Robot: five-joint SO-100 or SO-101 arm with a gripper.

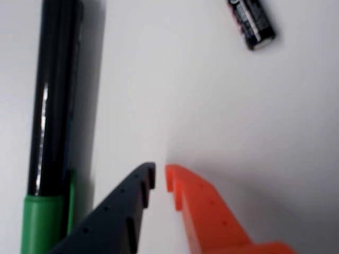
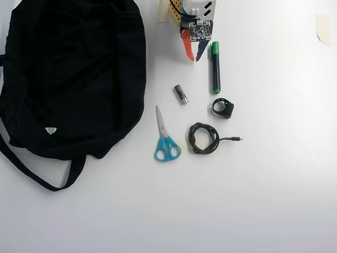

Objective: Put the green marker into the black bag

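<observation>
The green marker (image 2: 215, 67) lies on the white table, black barrel with its green cap toward the arm. In the wrist view the marker (image 1: 53, 106) runs up the left edge, its green cap at the bottom left. My gripper (image 2: 194, 59) hovers just left of the marker's cap end in the overhead view. In the wrist view the gripper (image 1: 160, 177) shows a black finger and an orange finger nearly touching, with only bare table between them. The black bag (image 2: 73, 74) fills the left side of the overhead view, with its strap trailing toward the front.
A short battery-like cylinder (image 2: 181, 94) lies below the gripper, seen also as the cylinder (image 1: 251, 24) in the wrist view. Blue-handled scissors (image 2: 165, 138), a coiled black cable (image 2: 204, 138) and a small black ring-shaped part (image 2: 223, 108) lie mid-table. A tape scrap (image 2: 322, 29) sits at the top right.
</observation>
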